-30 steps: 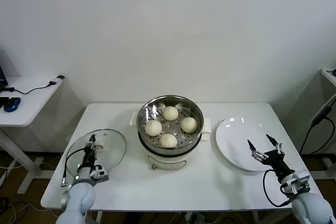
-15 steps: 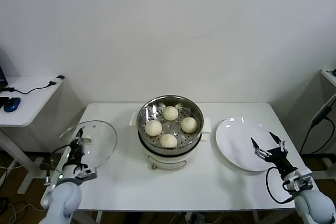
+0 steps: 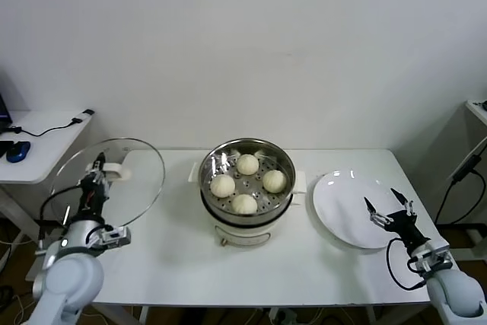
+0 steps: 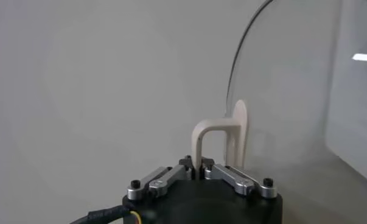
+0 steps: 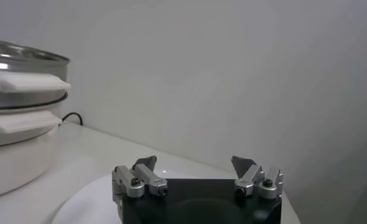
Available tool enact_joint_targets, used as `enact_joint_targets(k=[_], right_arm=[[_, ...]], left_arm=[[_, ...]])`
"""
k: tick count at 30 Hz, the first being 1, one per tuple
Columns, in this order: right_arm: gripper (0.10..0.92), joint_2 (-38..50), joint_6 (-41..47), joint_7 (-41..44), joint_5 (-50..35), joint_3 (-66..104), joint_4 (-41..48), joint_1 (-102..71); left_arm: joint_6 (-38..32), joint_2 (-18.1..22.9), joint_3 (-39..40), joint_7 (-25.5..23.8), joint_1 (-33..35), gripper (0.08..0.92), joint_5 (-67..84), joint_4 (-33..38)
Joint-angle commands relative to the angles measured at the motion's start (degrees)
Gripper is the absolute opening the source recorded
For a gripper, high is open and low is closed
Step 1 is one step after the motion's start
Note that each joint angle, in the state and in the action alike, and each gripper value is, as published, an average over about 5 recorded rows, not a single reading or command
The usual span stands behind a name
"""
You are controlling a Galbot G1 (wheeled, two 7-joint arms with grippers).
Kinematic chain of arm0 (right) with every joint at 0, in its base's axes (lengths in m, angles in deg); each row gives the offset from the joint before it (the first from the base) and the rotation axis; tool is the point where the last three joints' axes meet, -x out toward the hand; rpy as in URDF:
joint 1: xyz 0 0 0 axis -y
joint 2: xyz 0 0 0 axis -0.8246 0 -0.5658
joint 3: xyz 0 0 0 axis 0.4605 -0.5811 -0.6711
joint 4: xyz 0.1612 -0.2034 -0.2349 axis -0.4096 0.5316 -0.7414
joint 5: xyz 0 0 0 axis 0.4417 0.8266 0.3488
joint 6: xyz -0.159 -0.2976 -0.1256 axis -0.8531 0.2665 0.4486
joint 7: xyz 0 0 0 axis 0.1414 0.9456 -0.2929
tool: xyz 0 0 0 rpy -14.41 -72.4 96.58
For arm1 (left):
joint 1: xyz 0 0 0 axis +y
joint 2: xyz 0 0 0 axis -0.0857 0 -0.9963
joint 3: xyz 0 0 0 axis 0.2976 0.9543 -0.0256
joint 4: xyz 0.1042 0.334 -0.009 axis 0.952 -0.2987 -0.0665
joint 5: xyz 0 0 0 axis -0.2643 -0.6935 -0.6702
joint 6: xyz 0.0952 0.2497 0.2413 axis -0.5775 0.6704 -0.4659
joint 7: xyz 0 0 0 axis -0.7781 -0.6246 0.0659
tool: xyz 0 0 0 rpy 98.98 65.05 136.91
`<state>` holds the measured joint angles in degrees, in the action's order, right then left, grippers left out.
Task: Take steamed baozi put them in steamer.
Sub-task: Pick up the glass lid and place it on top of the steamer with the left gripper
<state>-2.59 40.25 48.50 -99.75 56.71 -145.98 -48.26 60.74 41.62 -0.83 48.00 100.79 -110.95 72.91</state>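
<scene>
Head view: my left gripper (image 3: pixel 97 167) pinches the glass lid (image 3: pixel 114 180) by its handle, raised off-table. Four baozi (image 3: pixel 246 164) sit in the steamer (image 3: pixel 246 188). My right gripper (image 3: pixel 388 207), spread empty, hovers over the plate (image 3: pixel 342 207).

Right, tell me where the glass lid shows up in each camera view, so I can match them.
Head view: the glass lid stands tilted up at the table's left end, held by the left gripper.
Left wrist view: the lid's pane fills the side beyond the gripper's fingers, which are shut on its white handle.
Right wrist view: not in it.
Shared landmark: the white handle.
</scene>
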Motion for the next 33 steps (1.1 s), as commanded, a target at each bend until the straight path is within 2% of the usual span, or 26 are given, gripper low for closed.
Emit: enact_joint_targets(k=[1,4,7,10,14,21,27,33], right_arm=[[0.823,0.21,-0.12,-0.40,0.97,-1.02,2.04,2.16],[0.823,-0.01,-0.14,-0.52,1.09,-1.00,2.60,2.57],[0.823,-0.16,-0.17,-0.61,1.26,-0.89,2.75,2.55],[0.823,-0.21,-0.20,-0.63,1.34,-0.69,2.78,2.39],[0.823,-0.24,-0.28,-0.58,1.34,-0.33,2.95,2.29],[0.823,-0.32,-0.58,-0.47,1.21,-0.10,3.26,2.31],[0.823,-0.42,-0.82,-0.43,1.28,0.13,3.39,2.03],[0.823,-0.43,-1.06,-0.30,1.34,0.86,3.40,1.41]], left_arm=[[17.17,-6.94,21.01,-14.38,-12.26,0.152,-6.30,10.19],[18.91,-2.06,26.69,-18.87,-17.15,0.152,-10.11,8.80],[20.08,2.98,31.10,-20.49,-21.23,0.152,-12.67,5.95],[20.74,6.41,34.43,-20.08,-24.27,0.152,-13.93,2.23],[20.75,13.00,36.47,-18.98,-26.64,0.152,-16.05,-3.08],[20.01,23.70,38.21,-17.50,-27.59,0.152,-22.62,-10.82],[20.14,29.13,39.32,-16.31,-27.86,0.152,-25.01,-16.61],[20.38,31.42,39.53,-14.86,-28.20,0.152,-25.70,-20.56]])
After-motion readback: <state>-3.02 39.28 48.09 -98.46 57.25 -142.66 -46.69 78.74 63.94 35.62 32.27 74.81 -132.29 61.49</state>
